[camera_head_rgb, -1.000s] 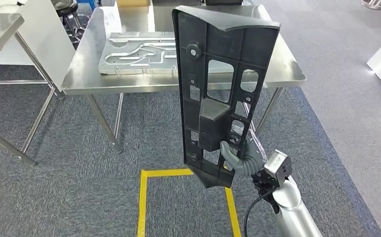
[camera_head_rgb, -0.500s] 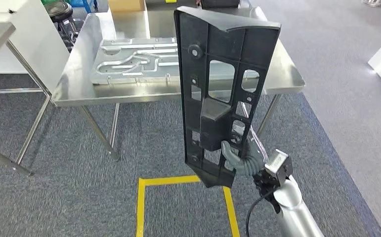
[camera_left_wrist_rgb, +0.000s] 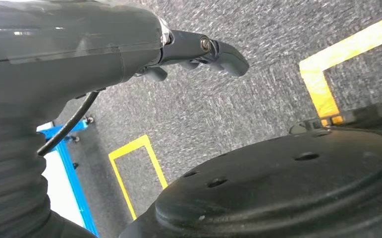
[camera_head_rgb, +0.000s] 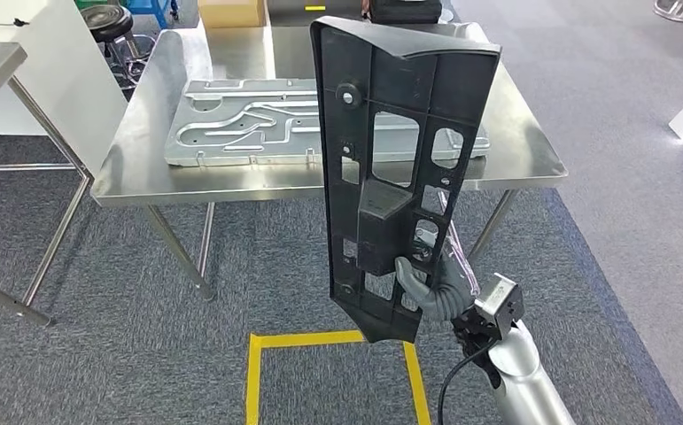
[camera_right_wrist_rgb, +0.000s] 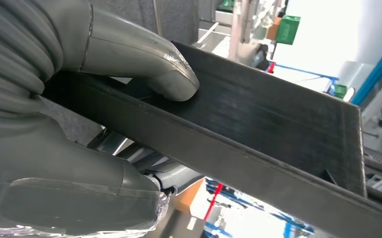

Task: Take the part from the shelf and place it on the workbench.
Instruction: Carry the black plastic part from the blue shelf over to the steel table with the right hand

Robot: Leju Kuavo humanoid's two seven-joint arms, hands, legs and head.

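The right hand (camera_head_rgb: 426, 285) grips the black plastic part (camera_head_rgb: 391, 159) by its lower end, upright and off the floor, probably so it clears the near edge of the desk (camera_head_rgb: 231, 184). The right wrist view shows the thumb (camera_right_wrist_rgb: 144, 59) pressing its flat face. The left hand (camera_left_wrist_rgb: 198, 49) hangs over carpet, fingers open, holding nothing.

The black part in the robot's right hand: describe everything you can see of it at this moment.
The black part is a long, flat moulded panel, plastic by its look, matte, with raised ribs, several cut-out windows, a round boss near its top and a boxy block at mid-height. It is held upright in the air, its top end wider with a bent lip. The right hand grips it near its lower end, thumb pressed on one face. It is in front of the steel workbench, not resting on it.
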